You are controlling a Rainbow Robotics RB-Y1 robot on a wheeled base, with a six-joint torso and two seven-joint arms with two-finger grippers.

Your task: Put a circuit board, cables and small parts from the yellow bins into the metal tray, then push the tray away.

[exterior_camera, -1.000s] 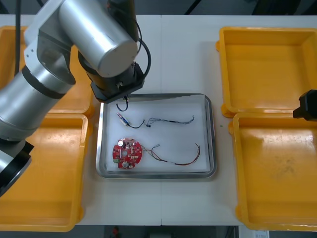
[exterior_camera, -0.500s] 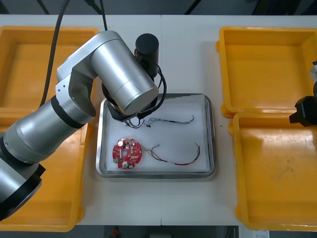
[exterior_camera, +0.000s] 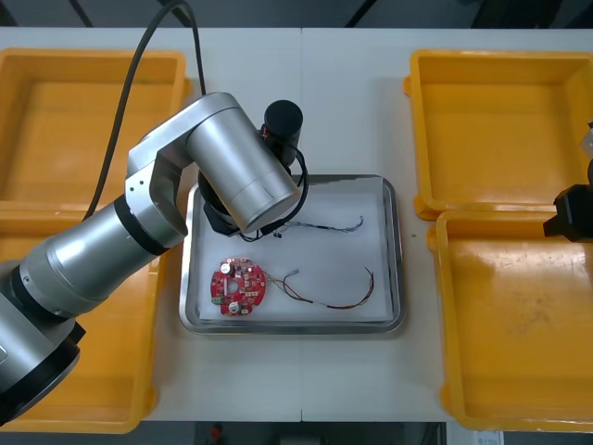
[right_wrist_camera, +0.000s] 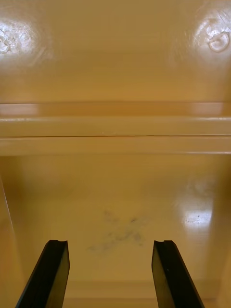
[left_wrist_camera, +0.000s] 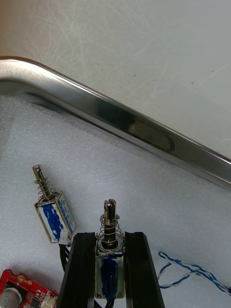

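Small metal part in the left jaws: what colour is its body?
Blue; the small metal part shows best in left wrist view.

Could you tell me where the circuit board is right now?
In the front view, the circuit board lies in the near-left corner of the tray, beside the red and yellow cable.

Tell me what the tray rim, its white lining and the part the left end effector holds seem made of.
Shiny silver tray rim: polished metal, probably steel, mirror-like reflections. White tray lining: likely foam sheet, matte and pebbled. Small blue-wrapped metal part, clamped in the left end effector over the tray: bare metal pin and spring.
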